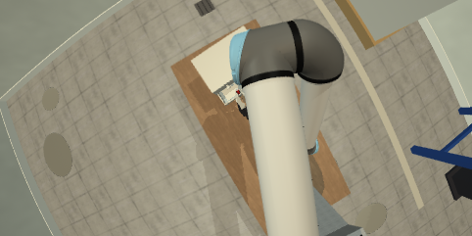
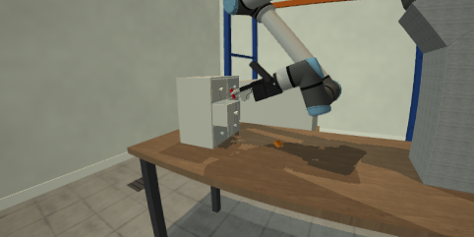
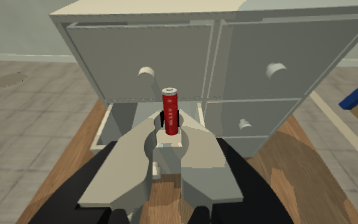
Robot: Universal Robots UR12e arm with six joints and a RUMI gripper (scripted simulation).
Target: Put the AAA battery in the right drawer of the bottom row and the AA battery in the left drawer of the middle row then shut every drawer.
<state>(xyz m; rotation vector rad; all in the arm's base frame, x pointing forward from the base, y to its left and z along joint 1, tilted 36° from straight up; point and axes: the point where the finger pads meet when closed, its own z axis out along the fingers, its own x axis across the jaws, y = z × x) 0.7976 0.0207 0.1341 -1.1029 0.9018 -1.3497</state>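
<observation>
The white chest (image 1: 211, 65) (image 2: 194, 112) (image 3: 155, 7) stands upright. Its left middle-row drawer (image 2: 220, 113) (image 3: 169, 164) is pulled out, and the part of its inside that shows looks empty. The other drawer fronts that show look shut; the bottom left one is hidden in the wrist view. My gripper (image 2: 236, 92) (image 3: 171, 111) is shut on a red battery (image 1: 238, 92) (image 2: 233, 95) (image 3: 170, 104), which stands roughly upright in the fingertips, in front of the top left drawer and above the pulled-out drawer. I cannot tell its size. No second battery shows.
A small orange thing (image 2: 278, 144) lies on the wooden table (image 2: 246, 171) in front of the chest. The top left drawer's knob (image 3: 146, 73) is close behind the battery. The arm hides much of the table in the top view.
</observation>
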